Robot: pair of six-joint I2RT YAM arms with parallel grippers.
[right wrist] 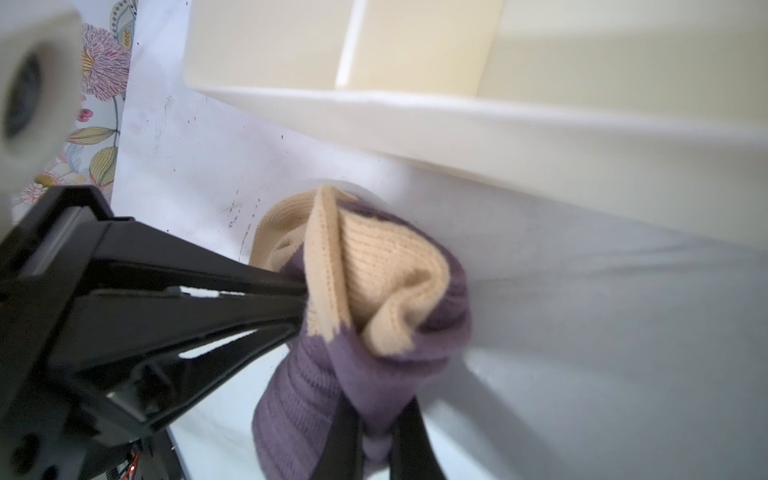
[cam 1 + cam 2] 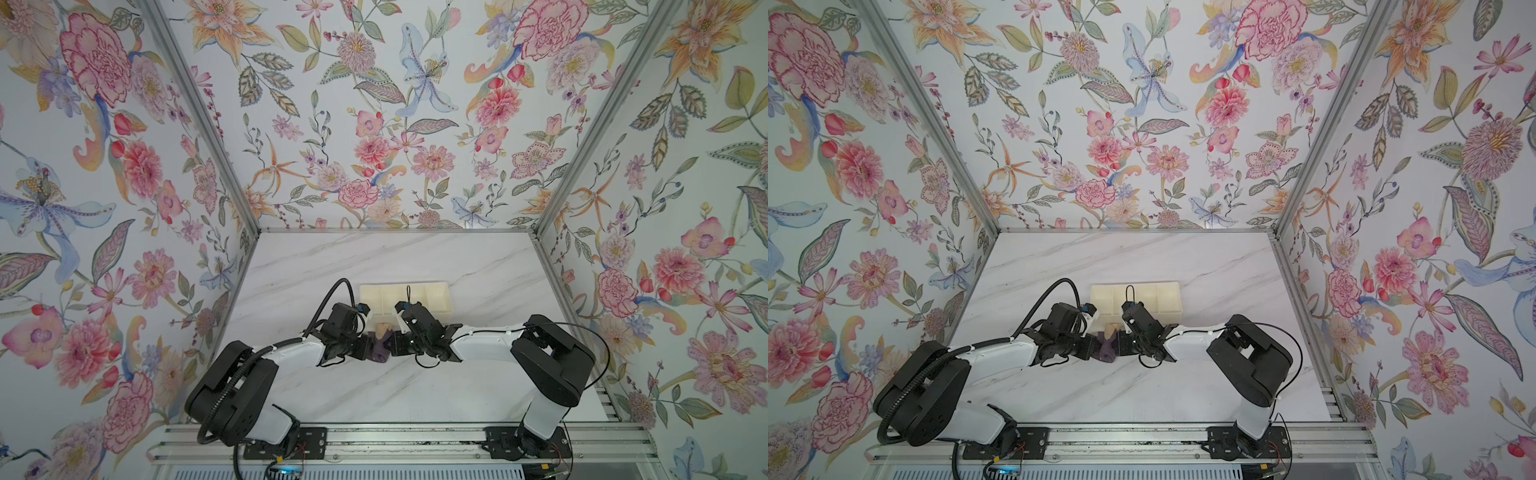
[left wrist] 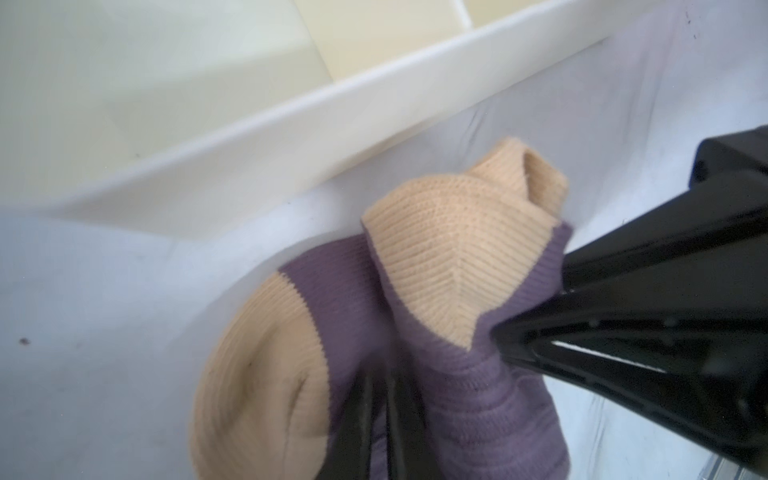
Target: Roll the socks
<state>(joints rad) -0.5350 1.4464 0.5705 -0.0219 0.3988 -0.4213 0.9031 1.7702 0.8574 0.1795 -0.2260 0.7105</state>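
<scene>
Cream, seemingly plastic divided tray (image 2: 441,312) on marble table (image 2: 374,257); floral walls (image 2: 374,124).

The socks (image 3: 469,386) are bunched into one small crumpled wad, pinched from two sides. My left pincer (image 1: 303,309) is clamped on the fabric at one flank and my right pincer (image 3: 528,303) at the opposite flank. Their tips nearly face each other, with the wad between them. The knit is dusty purple and ribbed, with tan patches. One rounded tan end bulges out beside my left tips. A folded tan patch stands up between the two grips, just beside my right tips.
</scene>
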